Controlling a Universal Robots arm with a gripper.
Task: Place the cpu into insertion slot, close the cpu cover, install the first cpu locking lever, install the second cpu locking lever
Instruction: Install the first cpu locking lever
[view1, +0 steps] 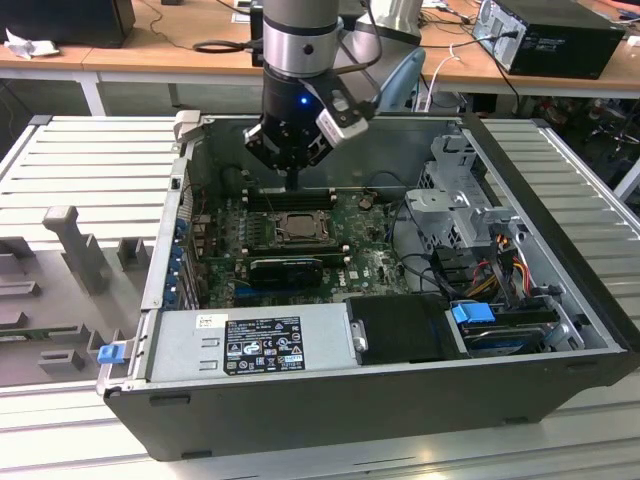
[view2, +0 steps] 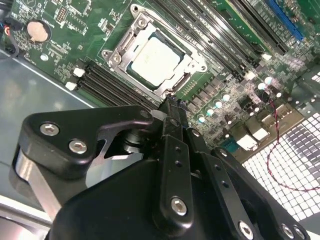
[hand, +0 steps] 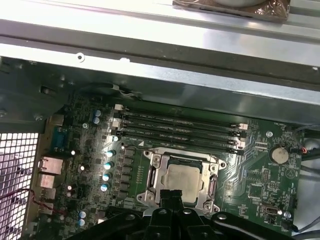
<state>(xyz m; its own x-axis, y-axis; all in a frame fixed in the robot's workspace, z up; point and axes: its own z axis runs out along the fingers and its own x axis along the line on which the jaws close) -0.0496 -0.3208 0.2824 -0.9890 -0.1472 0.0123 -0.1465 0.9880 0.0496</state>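
Exterior view: the gripper (view1: 292, 186) hangs inside the open computer case (view1: 400, 400), fingers pressed together with nothing seen between them. Its tip stands at twelve o'clock of the insertion slot (view1: 322, 238), above the memory slots (view1: 290, 198). The cpu (view1: 297, 227) lies in that slot on the green motherboard (view1: 370, 255). Second wrist view: the gripper (view2: 170, 102) tip is just beside one edge of the socket. The cpu (view2: 157, 57) lies flat inside, with the cpu cover (view2: 122, 50) lying down around it. First wrist view: the closed gripper (hand: 172, 194) is near the socket edge, cpu (hand: 184, 180) seated, cpu cover (hand: 155, 176) framing it.
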